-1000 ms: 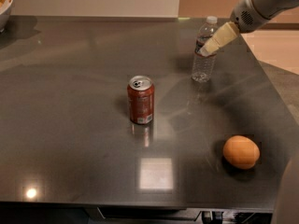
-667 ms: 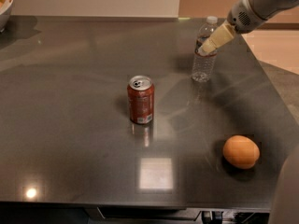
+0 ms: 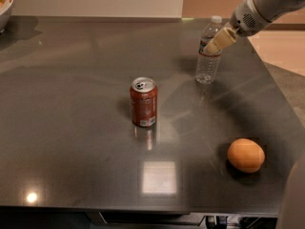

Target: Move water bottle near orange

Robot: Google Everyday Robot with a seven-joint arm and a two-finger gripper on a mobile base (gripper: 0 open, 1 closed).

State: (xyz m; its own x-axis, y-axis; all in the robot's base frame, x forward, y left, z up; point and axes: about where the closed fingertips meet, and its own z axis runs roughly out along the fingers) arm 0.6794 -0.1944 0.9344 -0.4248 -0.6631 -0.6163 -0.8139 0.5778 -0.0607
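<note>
The water bottle (image 3: 208,63), clear and ribbed with a white cap, stands upright at the far right of the dark table (image 3: 71,128). My gripper (image 3: 217,42) comes in from the upper right and lies across the bottle's upper body, just below its neck. The orange (image 3: 246,155) lies on the table near the front right corner, well in front of the bottle and apart from it.
A reddish-brown soda can (image 3: 143,102) stands upright mid-table, left of the bottle. A white bowl (image 3: 5,4) sits at the far left corner. The table's right edge runs close to the bottle and the orange.
The gripper has shifted only slightly at the bottle's upper part. The bottle, can and orange stand where they were.
</note>
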